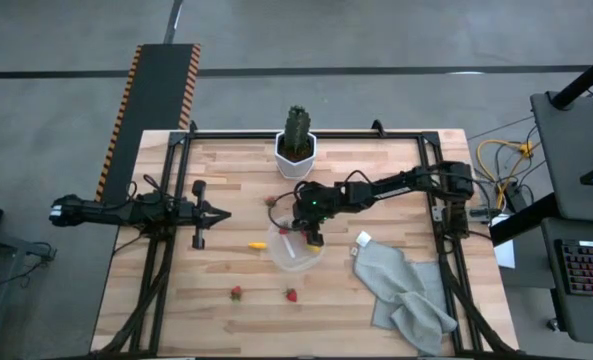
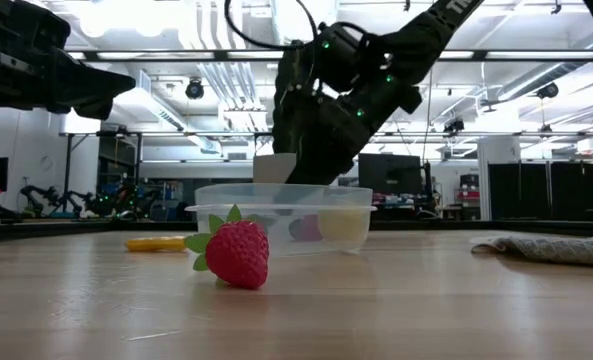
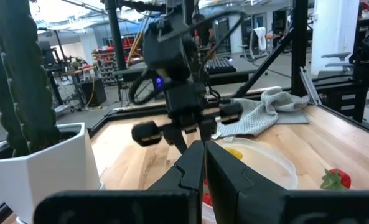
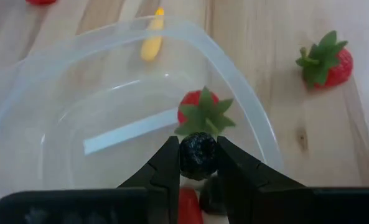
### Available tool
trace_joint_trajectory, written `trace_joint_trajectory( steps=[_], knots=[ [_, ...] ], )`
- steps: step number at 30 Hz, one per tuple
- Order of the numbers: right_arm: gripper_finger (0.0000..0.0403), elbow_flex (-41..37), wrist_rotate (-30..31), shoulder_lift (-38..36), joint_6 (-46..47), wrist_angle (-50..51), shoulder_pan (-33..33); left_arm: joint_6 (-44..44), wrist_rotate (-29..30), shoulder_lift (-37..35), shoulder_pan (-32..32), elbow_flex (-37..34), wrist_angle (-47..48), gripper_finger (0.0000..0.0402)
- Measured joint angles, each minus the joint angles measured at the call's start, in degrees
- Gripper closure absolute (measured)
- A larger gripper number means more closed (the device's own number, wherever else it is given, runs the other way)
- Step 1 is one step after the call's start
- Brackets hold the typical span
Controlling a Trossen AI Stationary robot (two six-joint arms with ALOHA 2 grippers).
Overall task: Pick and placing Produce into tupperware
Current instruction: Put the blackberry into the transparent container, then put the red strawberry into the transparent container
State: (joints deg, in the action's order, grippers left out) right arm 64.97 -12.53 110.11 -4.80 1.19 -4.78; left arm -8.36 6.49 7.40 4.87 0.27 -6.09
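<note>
The tupperware [image 1: 282,257] is a clear round container at the table's middle, and it also shows in the right wrist view [image 4: 249,118] and the low view [image 2: 276,205]. My right gripper [image 1: 314,236] hangs over its far-right part, shut on a dark berry [image 4: 198,155]. A strawberry [image 4: 201,111] and a yellow lemon [image 3: 234,152] lie inside it. Loose on the wood are a strawberry [image 1: 272,201] beyond the container, two more [image 1: 236,293] [image 1: 291,295] nearer, and a yellow piece [image 1: 258,244]. My left gripper [image 1: 216,213] waits shut, left of the container. My right gripper pinches the dark berry [image 4: 198,155] between its two fingers [image 4: 165,167], one on each side of the berry. The fingers point down from above. The berry is lifted clear, over the inside of the tupperware.
A green cactus in a white pot [image 1: 296,148] stands at the far edge, just behind the container. A crumpled grey cloth [image 1: 406,290] covers the near right part of the table. Bare wood lies on the near left side.
</note>
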Motion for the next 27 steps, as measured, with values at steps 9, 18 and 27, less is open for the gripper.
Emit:
trace_joint_trajectory(
  steps=[9,18,27],
  knots=[
    [0.0304,2.3,0.0,2.2,0.3,0.7,0.0,0.0,0.0,0.1,0.0,0.0,0.2,0.0402],
    [0.0282,2.3,0.0,2.1,0.4,1.6,0.4,0.1,0.0,0.1,0.0,0.0,0.2,0.0402],
    [0.0217,2.3,0.1,-1.6,4.1,2.5,0.5,0.1,-0.1,0.0,0.0,0.0,0.1,0.0402]
  ],
)
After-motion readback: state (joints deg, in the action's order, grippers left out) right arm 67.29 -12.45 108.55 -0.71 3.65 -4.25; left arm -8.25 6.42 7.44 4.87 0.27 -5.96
